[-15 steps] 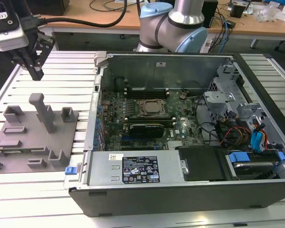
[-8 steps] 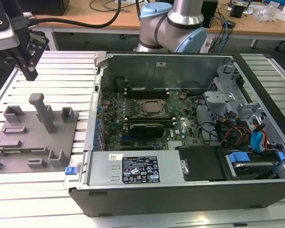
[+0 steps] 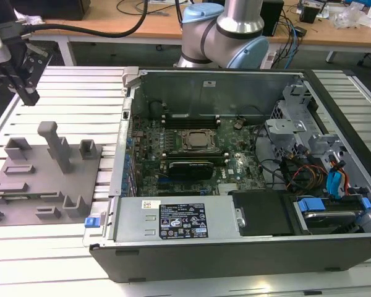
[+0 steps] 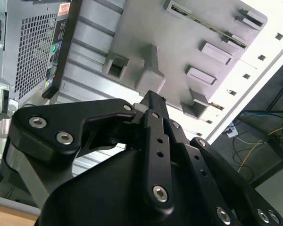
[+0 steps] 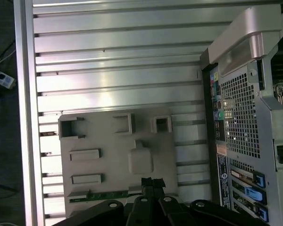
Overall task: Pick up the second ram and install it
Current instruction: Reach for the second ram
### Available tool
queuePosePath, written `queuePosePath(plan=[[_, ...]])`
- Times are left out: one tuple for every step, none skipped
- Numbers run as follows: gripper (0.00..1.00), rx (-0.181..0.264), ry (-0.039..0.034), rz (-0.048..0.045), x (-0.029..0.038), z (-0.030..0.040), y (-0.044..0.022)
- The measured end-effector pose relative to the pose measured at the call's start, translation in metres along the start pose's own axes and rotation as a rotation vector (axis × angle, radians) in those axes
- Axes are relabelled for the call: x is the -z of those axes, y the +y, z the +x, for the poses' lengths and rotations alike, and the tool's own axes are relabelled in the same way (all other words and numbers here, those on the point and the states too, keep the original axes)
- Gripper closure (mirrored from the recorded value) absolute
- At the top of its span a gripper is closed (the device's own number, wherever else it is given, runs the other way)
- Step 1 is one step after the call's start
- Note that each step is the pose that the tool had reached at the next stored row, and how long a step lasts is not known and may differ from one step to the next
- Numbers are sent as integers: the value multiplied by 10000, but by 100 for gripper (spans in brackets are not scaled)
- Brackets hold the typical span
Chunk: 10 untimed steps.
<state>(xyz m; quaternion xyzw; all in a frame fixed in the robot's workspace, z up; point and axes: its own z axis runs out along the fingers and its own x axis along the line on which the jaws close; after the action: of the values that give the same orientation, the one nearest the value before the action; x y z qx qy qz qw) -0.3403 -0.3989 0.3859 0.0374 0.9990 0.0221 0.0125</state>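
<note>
Grey fixture plate (image 5: 113,141) holds the second ram (image 5: 104,197), and clear of it the hand (image 5: 153,181) hangs pinched together, empty

Items counted, by kind

In the exterior view, 1 robot arm (image 3: 226,28) is counted at 12 o'clock, 1 gripper (image 3: 26,93) at 10 o'clock, 1 open computer case (image 3: 235,253) from the centre toward 4 o'clock, and 1 grey fixture plate (image 3: 42,182) at 9 o'clock. Inside the case are counted 1 CPU socket (image 3: 195,141), 1 black card (image 3: 188,168) and 1 labelled power supply (image 3: 173,219). On the plate, 1 tall post (image 3: 54,145) is counted, and 1 green ram stick (image 5: 104,197) is counted in the first wrist view.
</note>
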Motion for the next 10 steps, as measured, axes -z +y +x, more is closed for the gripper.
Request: queuePosePath(plan=[[89,0,0,1,0,19,-1],[89,0,0,1,-1,48,-4],[89,0,0,0,-2,82,-6],[89,-1,0,1,-3,107,-8],[89,-1,0,1,-4,127,-9],[89,-1,0,1,-5,160,-12],[89,-1,0,1,-5,177,-13],[89,-1,0,1,-6,186,-14],[89,-1,0,0,-6,198,-15],[89,-1,1,1,-7,229,-18]])
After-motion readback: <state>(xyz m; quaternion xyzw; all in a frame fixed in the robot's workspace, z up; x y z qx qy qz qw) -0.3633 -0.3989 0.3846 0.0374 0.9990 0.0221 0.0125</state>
